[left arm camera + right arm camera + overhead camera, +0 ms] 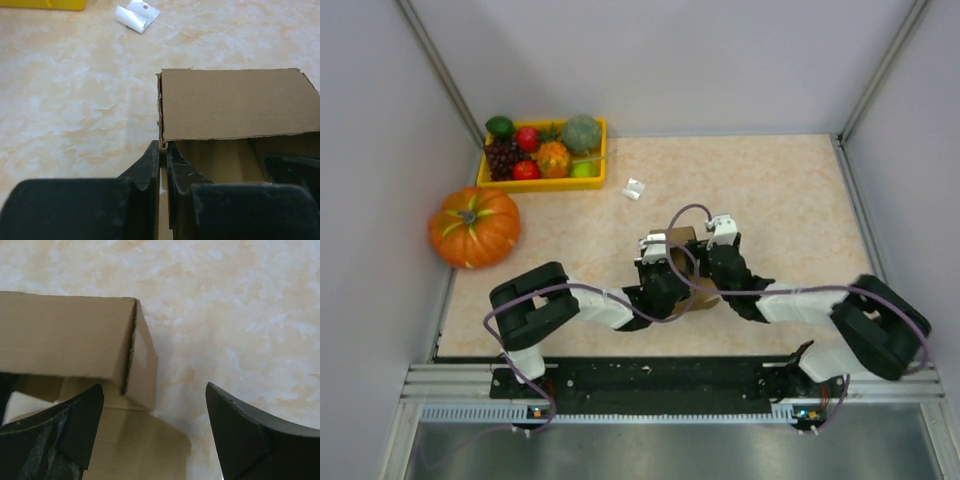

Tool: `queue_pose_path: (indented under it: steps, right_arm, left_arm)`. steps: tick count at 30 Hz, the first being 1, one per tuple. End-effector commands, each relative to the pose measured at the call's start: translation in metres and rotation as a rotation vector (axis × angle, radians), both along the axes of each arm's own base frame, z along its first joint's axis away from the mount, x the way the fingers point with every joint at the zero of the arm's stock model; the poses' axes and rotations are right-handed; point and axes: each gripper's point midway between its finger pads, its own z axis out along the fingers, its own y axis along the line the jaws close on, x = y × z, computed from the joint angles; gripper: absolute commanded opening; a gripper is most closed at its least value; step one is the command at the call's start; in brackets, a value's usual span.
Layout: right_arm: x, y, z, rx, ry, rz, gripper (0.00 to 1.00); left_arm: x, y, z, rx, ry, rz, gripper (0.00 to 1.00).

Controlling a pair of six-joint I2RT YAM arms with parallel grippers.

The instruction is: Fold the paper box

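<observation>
The paper box (235, 105) stood mid-worktop (800, 200), between both arms. The left claw (162, 147) pinched the near end of its left wall. The right claw (155, 387) was spread, the box's right corner between its fingers, closer to the left one.

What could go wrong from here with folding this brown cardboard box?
The left gripper pinches just one thin wall of the brown cardboard box, so a push might pivot it or crease that wall. The right gripper stands open astride the box's corner, gripping nothing; the folded flap may spring up, or closing there could crush the corner.
</observation>
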Motion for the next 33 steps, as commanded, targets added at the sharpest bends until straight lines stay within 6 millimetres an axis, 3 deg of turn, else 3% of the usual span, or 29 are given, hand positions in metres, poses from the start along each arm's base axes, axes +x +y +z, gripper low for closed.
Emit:
queue_pose_path:
  steps: [1,2,3,4,5,7,10,12,13,14,17,22,25,26,28,31,32,33]
  right_arm:
    - [-0.051,-0.016,0.016,0.047,0.326,-0.026,0.84]
    - [-0.059,-0.023,0.02,0.027,0.358,-0.034,0.84]
    - [-0.068,-0.039,0.041,0.02,0.39,-0.073,0.88]
    - [-0.084,-0.056,0.034,-0.03,0.459,-0.103,0.88]
    - [-0.088,-0.065,0.042,0.006,0.464,-0.134,0.88]
    - [-0.106,-0.076,0.036,0.036,0.544,-0.149,0.91]
    - [-0.117,-0.082,0.045,0.288,0.621,-0.191,0.91]
    - [-0.124,-0.072,0.055,0.434,0.611,-0.161,0.92]
    - [-0.125,-0.065,0.058,0.482,0.612,-0.14,0.99]
    - [-0.122,-0.051,0.067,0.584,0.614,-0.113,0.99]
    - [-0.13,-0.026,0.059,0.748,0.693,-0.077,0.99]
    - [-0.149,0.002,0.013,0.865,0.833,-0.104,0.94]
    - [-0.147,0.01,0.006,0.887,0.843,-0.134,0.84]
    - [-0.148,0.012,-0.003,0.874,0.866,-0.159,0.74]
    - [-0.139,0.015,-0.002,0.885,0.849,-0.176,0.63]
    - [-0.129,0.021,0.003,0.879,0.823,-0.161,0.23]
    - [-0.13,0.022,0.002,0.842,0.833,-0.154,0.0]
    - [-0.127,0.027,0.01,0.813,0.85,-0.146,0.0]
  left_arm:
    - [0.004,0.0,-0.005,-0.015,0.153,0.012,0.0]
    - [0.003,-0.005,-0.009,-0.019,0.191,-0.017,0.0]
    - [0.001,0.002,-0.013,0.003,0.249,-0.01,0.0]
    - [-0.001,0.005,-0.014,0.001,0.266,-0.005,0.0]
    - [-0.002,0.005,-0.012,-0.026,0.307,-0.024,0.0]
    - [-0.005,0.014,-0.012,-0.024,0.366,-0.016,0.0]
    - [-0.006,0.023,-0.001,-0.013,0.401,-0.004,0.0]
    - [-0.003,0.025,0.014,-0.027,0.398,0.011,0.0]
    - [-0.004,0.028,0.015,-0.02,0.409,0.018,0.0]
    - [-0.002,0.027,0.021,-0.042,0.408,0.022,0.0]
    - [-0.002,0.026,0.023,-0.078,0.409,0.039,0.0]
    - [-0.003,0.021,0.014,-0.131,0.438,0.054,0.0]
    - [-0.004,0.019,0.011,-0.151,0.449,0.054,0.0]
    - [-0.004,0.02,0.01,-0.154,0.451,0.057,0.0]
    - [-0.004,0.02,0.013,-0.174,0.449,0.053,0.0]
    - [-0.004,0.019,0.022,-0.195,0.437,0.003,0.0]
    - [-0.009,0.018,0.018,-0.2,0.461,-0.033,0.12]
    - [-0.008,0.015,0.025,-0.229,0.439,-0.064,0.41]
